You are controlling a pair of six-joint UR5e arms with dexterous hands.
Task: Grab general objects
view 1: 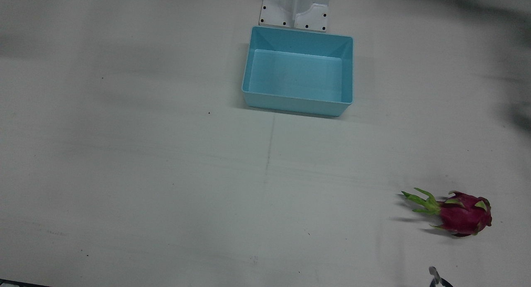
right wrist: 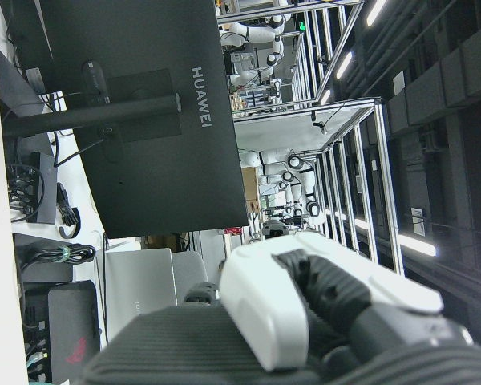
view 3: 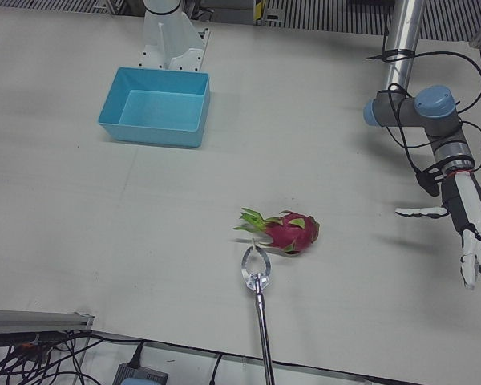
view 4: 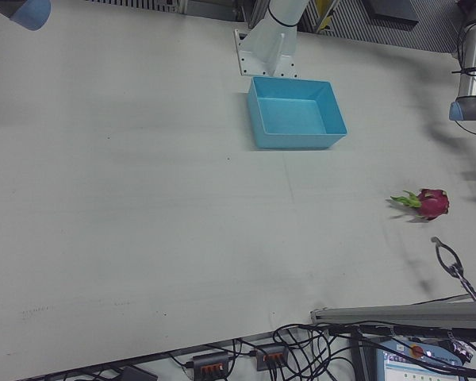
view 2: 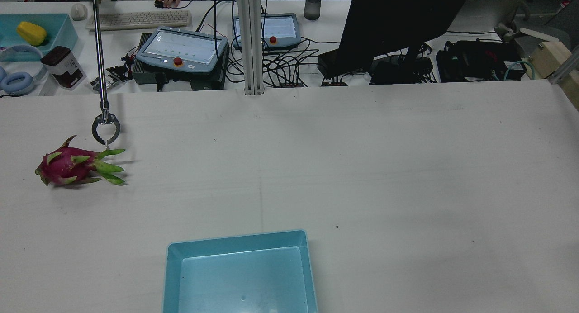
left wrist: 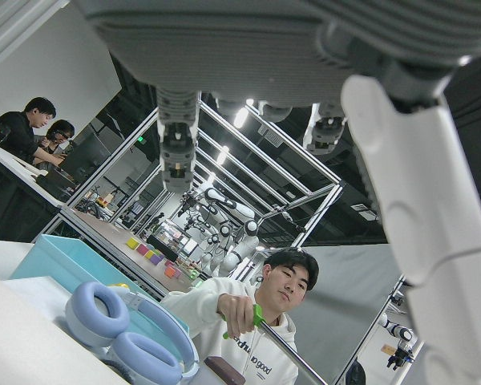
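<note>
A pink dragon fruit [view 1: 464, 214] with green leafy tips lies on its side on the white table, on the robot's left half; it also shows in the rear view [view 2: 68, 166], the left-front view [view 3: 293, 233] and the right-front view [view 4: 432, 202]. My left hand [view 3: 471, 228] hangs above the table well to the side of the fruit, fingers spread and empty; its fingers [left wrist: 433, 200] fill the left hand view. My right hand [right wrist: 305, 321] shows only partly in its own view, which faces a monitor, and its pose is unclear.
An empty light blue bin [view 1: 294, 104] stands near the pedestals, also seen in the rear view [view 2: 235, 237] and the left-front view [view 3: 148, 135]. A person's long metal grabber tool [view 3: 255, 265] rests its claw just beside the fruit's leafy end [view 2: 106, 130].
</note>
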